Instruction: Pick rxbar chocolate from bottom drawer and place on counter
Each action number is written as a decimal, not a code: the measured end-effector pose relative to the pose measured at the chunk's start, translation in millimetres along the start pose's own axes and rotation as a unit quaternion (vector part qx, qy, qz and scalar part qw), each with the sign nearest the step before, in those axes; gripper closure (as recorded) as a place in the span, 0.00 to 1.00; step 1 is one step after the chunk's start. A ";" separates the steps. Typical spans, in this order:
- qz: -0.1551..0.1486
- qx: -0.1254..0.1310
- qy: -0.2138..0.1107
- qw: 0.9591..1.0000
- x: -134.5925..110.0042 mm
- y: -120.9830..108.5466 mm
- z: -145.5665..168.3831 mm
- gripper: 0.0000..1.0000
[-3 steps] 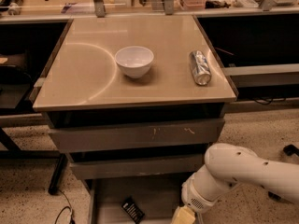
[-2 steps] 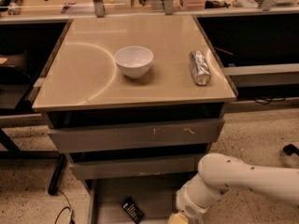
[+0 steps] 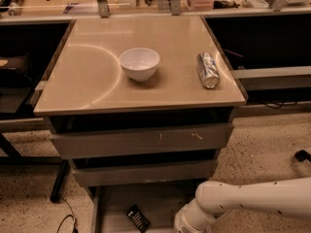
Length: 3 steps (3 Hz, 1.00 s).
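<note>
Rxbar chocolate [image 3: 138, 218]: small flat black rectangular wrapper with white print, lying flat on the floor of the bottom drawer [image 3: 154, 198], left of centre, turned at a slant to the drawer sides. Nothing touches it.

Bottom drawer: lowest of three grey metal drawers, pulled out, its plain grey floor exposed. The two scuffed grey drawers [image 3: 141, 141] above it sit closed or nearly so.

Gripper [image 3: 183, 226]: at the bottom edge of the view, over the right part of the open drawer and to the right of the bar, apart from it. It is mostly cut off by the edge; whether it is wide or narrow, cannot tell. The white rounded arm [image 3: 252, 198] enters from the right.

Counter [image 3: 92, 86]: glossy beige square top. On it stand a white round bowl [image 3: 139, 63], upright near the centre, and a silver can [image 3: 208, 70] on its side near the right edge, well apart from the bowl.
</note>
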<state>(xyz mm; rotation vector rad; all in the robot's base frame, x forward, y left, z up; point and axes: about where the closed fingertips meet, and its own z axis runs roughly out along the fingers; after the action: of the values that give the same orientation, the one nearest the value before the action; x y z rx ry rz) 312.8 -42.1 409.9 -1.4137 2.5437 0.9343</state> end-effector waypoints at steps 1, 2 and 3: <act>0.000 0.000 -0.001 1.000 0.3 0.4 0.8 0.00; 0.002 -0.021 -0.019 1.000 1.4 -1.0 29.7 0.00; 0.015 -0.040 -0.067 0.997 -6.9 -31.6 107.9 0.00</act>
<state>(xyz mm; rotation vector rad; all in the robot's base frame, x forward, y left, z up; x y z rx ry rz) 319.0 9.9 310.1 -1.2869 2.4626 1.1087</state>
